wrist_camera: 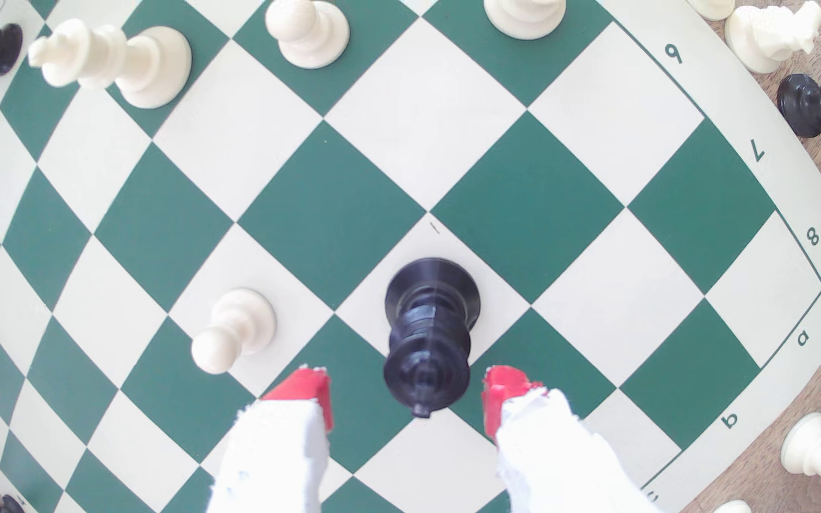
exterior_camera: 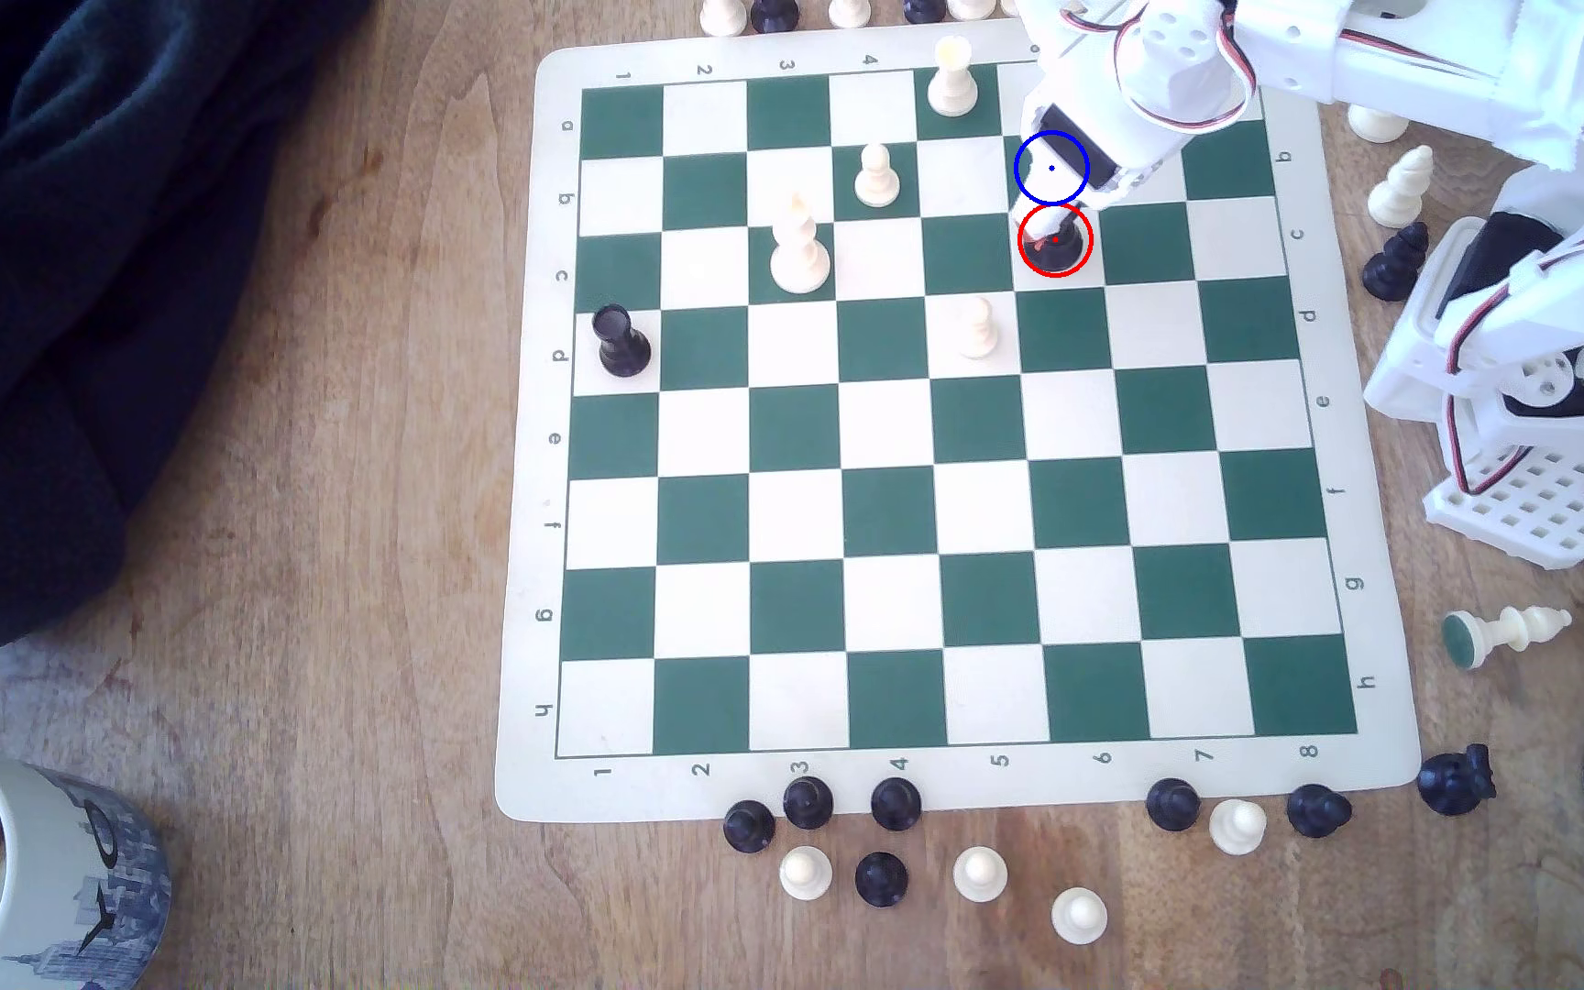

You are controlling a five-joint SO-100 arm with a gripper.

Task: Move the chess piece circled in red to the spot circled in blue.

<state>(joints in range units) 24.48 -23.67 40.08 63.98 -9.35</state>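
Note:
The chess piece, tall and black, stands upright inside the red ring on a white square of the board. In the wrist view the chess piece rises between my two red-tipped fingers, with a gap on either side of its head. My gripper is open and straddles the piece from above. The blue ring marks the spot one square toward the board's far edge. My white arm covers most of that dark green square.
On the board stand a white pawn close by, a tall white piece, another pawn, a white king and a black rook. Loose pieces line the board's edges. The arm's base is at the exterior view's right, a mug at the lower left.

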